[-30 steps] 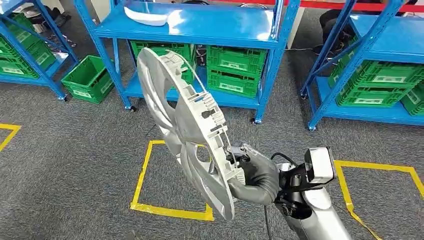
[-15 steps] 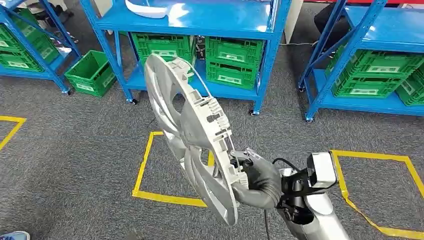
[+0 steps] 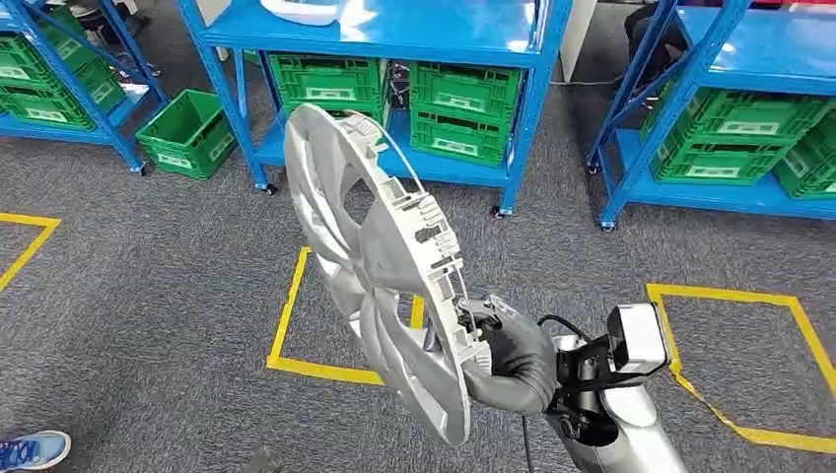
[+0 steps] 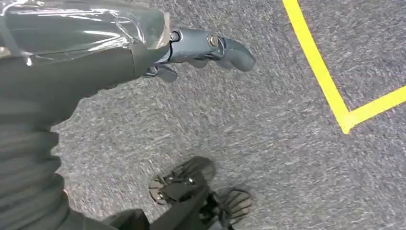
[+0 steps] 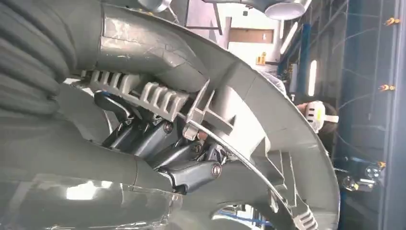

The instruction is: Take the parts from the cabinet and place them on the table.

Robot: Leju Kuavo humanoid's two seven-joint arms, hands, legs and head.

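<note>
A large silver wheel cover (image 3: 380,266) stands on edge in the air over the grey carpet, its smooth front face turned to me. My right hand (image 3: 498,355) grips it at its lower rim. The right wrist view shows the dark fingers (image 5: 158,139) hooked behind the rim's clips and wire ring, with the thumb pressed on the wheel cover (image 5: 268,110). My left hand (image 4: 191,48) hangs over the carpet with nothing in it, its fingers loosely extended.
A blue shelf rack (image 3: 394,30) stands ahead with a white part (image 3: 301,10) on its top shelf and green crates (image 3: 463,108) below. Another green crate (image 3: 185,133) sits on the floor. A second rack (image 3: 749,49) stands at right. Yellow tape (image 3: 296,365) marks squares. A blue shoe (image 3: 30,450) shows at the near left.
The whole view has shifted, so the camera moved; the racks sit higher and a blue shoe has come in at the near left. My right hand still holds the wheel cover the same way.
</note>
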